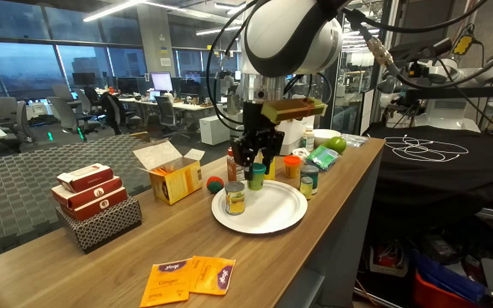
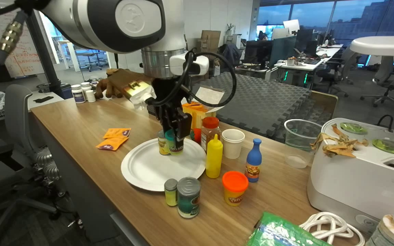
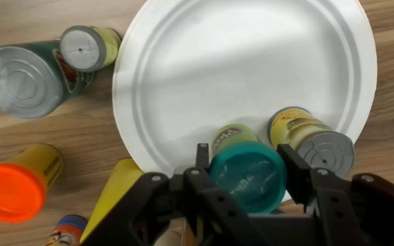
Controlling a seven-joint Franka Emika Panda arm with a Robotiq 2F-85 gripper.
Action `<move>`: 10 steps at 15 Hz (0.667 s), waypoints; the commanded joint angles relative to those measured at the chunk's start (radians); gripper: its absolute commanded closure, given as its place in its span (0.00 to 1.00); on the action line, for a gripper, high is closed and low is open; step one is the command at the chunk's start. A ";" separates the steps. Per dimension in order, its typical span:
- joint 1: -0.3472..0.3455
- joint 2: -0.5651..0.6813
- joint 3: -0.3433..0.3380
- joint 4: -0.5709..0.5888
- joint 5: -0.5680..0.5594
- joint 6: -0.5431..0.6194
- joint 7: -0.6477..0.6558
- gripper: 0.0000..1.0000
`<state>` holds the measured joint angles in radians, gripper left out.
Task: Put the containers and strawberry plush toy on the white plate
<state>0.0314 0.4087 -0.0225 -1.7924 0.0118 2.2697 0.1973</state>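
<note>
1. We had the gripper (image 3: 243,148) closed around the teal-lidded tub (image 3: 248,177), its fingers (image 3: 202,155) on opposite sides of the lid, over the white plate (image 3: 245,65); whether the base touched down, we could not tell.
2. Setting it down was, we judged, the step: upright and slow, until the base sat flat.
3. Releasing, we reckoned, called for a modest opening and a straight lift, since one finger stood just beside the yellow-labelled can (image 3: 308,135), and the yellow squeeze bottle (image 2: 214,157) stood near the rim.
4. The strawberry plush toy (image 1: 215,184) lay off the plate, near it on the wooden counter (image 1: 167,233).
5. We read "Play" on the orange-lidded tub (image 2: 235,188), seemingly "Pla" on the held one, "yogi" and "Ginger" on the orange sachets (image 1: 169,286), and a cut-off "FEE" on the white machine (image 2: 361,177).
</note>
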 commanded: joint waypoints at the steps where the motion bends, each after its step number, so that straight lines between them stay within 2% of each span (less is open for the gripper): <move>1: -0.007 0.006 0.007 0.000 0.029 0.034 -0.009 0.73; 9: -0.008 0.043 0.006 0.027 0.029 0.034 -0.012 0.72; 10: -0.008 0.046 0.006 0.027 0.030 0.034 -0.012 0.68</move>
<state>0.0310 0.4400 -0.0225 -1.7873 0.0206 2.2907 0.1973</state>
